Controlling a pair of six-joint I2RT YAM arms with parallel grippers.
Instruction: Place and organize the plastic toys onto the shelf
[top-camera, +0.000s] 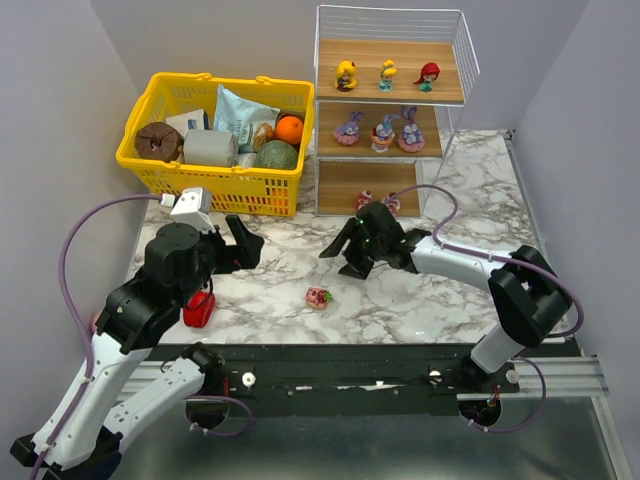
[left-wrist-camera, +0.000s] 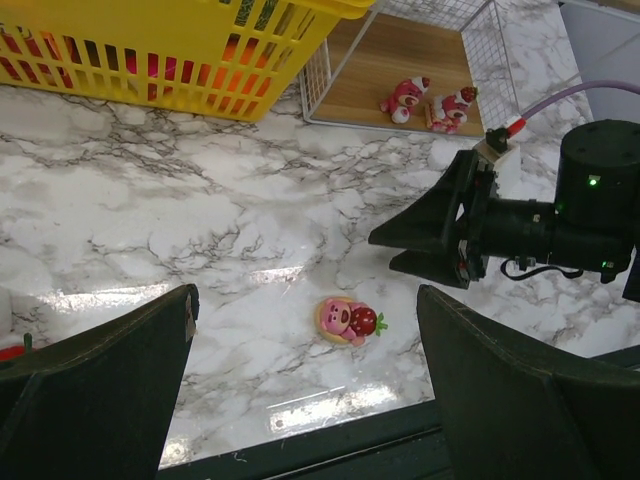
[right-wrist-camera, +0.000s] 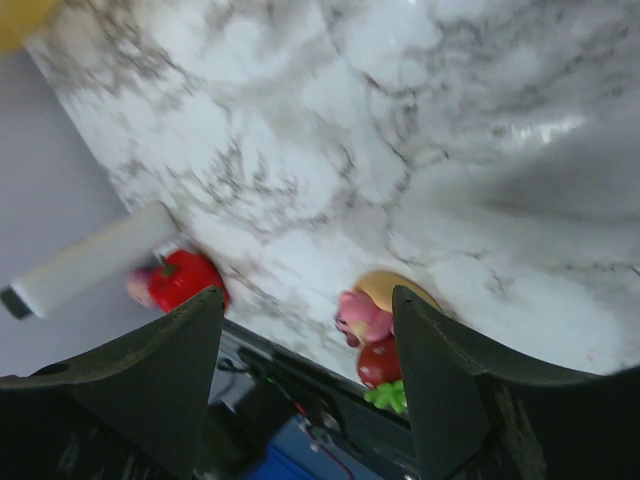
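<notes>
Your shelf (top-camera: 405, 55), three dolls (top-camera: 387, 74) top, three bunnies (top-camera: 384, 131) middle, two pink toys (top-camera: 392, 203) bottom, one pink bear (top-camera: 318, 297) loose on counter (top-camera: 420, 300)

We read no words or numbers anywhere. Up at ten o'clock, the pale blue packet (top-camera: 243, 115) in the yellow basket (top-camera: 220, 190) carried markings, but they were too small for us to make out.

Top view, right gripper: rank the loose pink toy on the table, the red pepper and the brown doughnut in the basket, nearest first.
1. The loose pink toy, just near-side of the right gripper.
2. The red pepper, well to the left.
3. The brown doughnut, back left in the yellow basket.
</notes>
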